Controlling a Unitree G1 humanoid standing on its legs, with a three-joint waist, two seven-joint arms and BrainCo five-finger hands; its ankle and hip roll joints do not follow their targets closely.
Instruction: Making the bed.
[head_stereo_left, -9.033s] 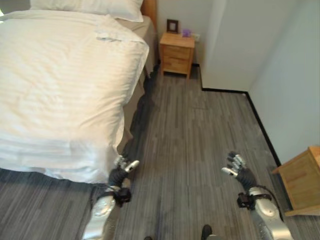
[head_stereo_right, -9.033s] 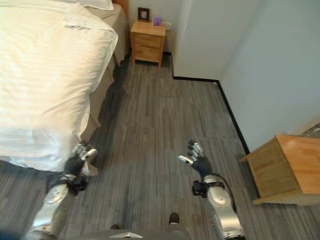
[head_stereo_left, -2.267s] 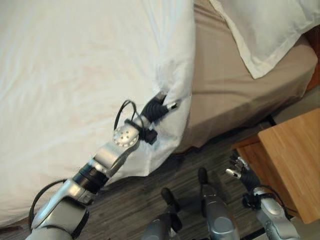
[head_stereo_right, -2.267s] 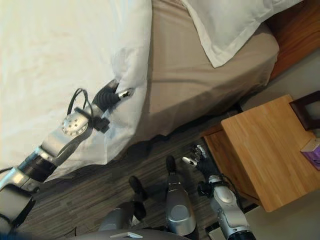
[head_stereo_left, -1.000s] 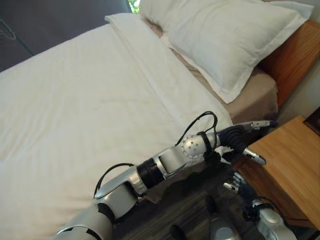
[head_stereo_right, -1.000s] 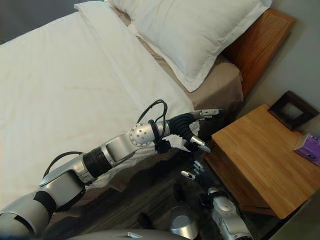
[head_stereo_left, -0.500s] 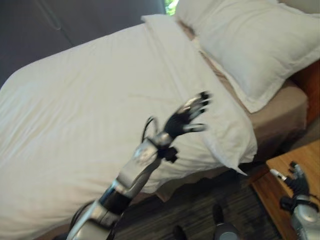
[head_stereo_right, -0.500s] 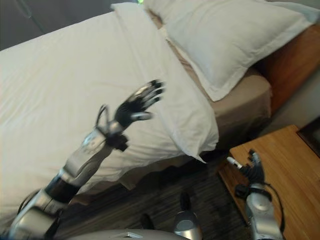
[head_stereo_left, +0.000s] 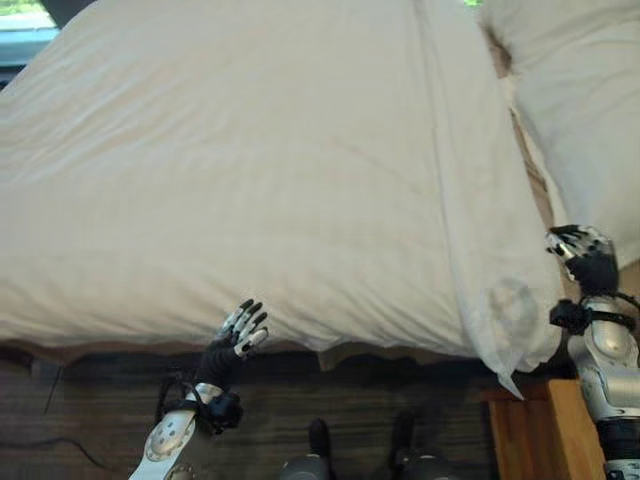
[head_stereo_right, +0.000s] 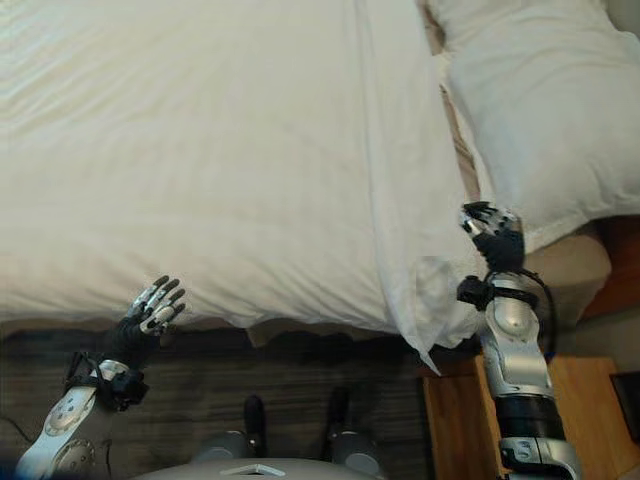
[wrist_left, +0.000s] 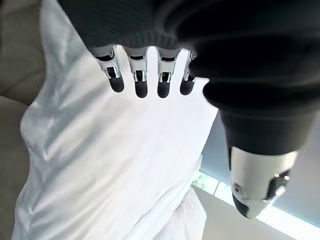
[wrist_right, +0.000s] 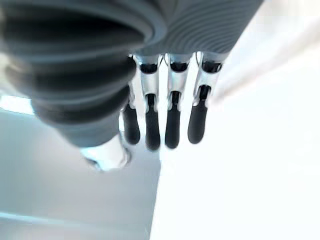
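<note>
A white duvet lies spread flat over the bed, its near edge hanging toward the floor. A white pillow rests at the head of the bed, to the right. My left hand is open, fingers spread, low in front of the duvet's hanging edge and holding nothing. In the left wrist view its straight fingers point along the white cloth. My right hand is raised beside the duvet's corner, between it and the pillow. Its fingers are half open and closing.
A wooden nightstand stands at the lower right, close under my right arm. A strip of tan sheet shows below the pillow. Dark wood floor runs along the bed's near side.
The camera has swung to look down on the bed's side. My left hand moved from above the duvet to its near edge. My right hand rose from the nightstand to the duvet's corner.
</note>
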